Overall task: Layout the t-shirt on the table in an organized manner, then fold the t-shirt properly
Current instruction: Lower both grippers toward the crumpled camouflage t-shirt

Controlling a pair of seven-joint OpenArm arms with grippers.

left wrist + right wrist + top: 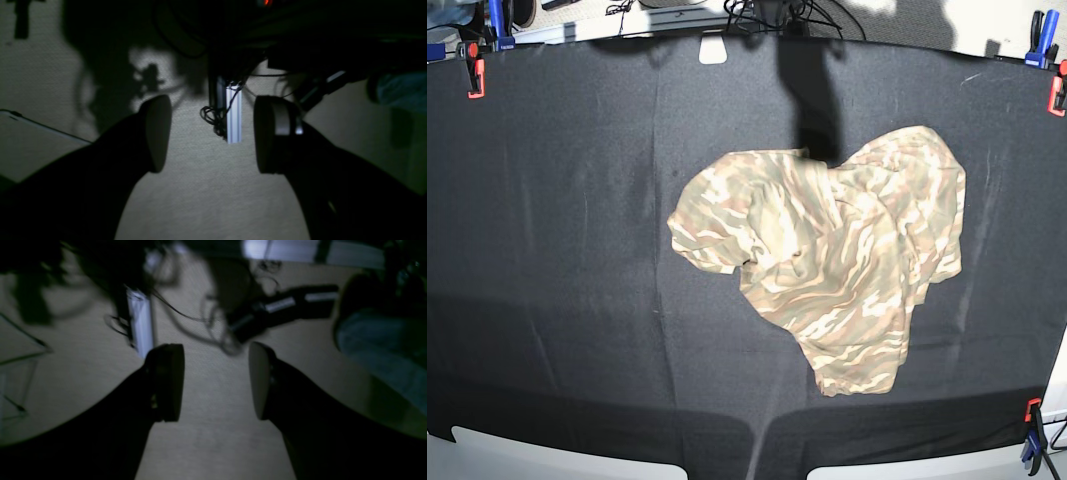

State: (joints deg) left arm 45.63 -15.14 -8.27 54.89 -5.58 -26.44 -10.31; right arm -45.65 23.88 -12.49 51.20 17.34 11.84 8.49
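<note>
The t-shirt (827, 265) lies crumpled in a heap right of centre on the table (557, 250), not yet spread out. Both the left tool (211, 133) and right tool (216, 381) hang spread and empty over pale floor (no containers appear anywhere).

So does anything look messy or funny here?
Yes. The t-shirt lies crumpled in a heap on the table, right of the middle, bunched and folded over itself, not spread flat. Nothing looks torn or spilled.

One t-shirt (832, 262), perhaps seven clamps (474, 77)
</note>
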